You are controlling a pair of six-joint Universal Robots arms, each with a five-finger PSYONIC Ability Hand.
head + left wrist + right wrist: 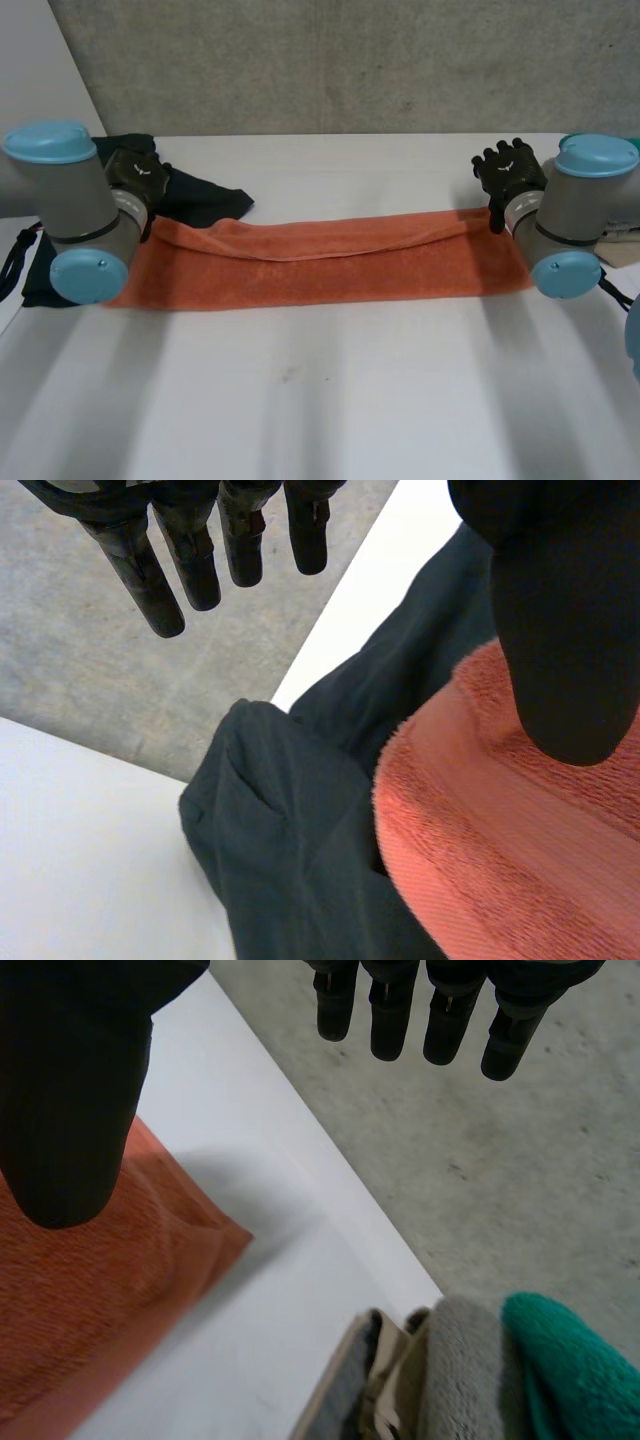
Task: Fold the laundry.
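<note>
Orange towel [320,265] lies in a long folded strip across the table [320,400] in the head view, left hand [138,180] at one end, right hand [510,172] at the other. Left wrist view: fingers [150,580] straight, holding nothing, and the towel end overlaps a dark cloth [290,850], so a grab there could catch both. Right wrist view: fingers [390,1020] straight and empty by the towel's corner; a shallow pinch might lift only the top layer.

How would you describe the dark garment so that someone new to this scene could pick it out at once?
Start at the white table and follow the long orange towel to its end by the left robot hand. The dark garment lies there, partly under the towel. Unlike the flat, bright towel, it is near-black and rumpled.
</note>
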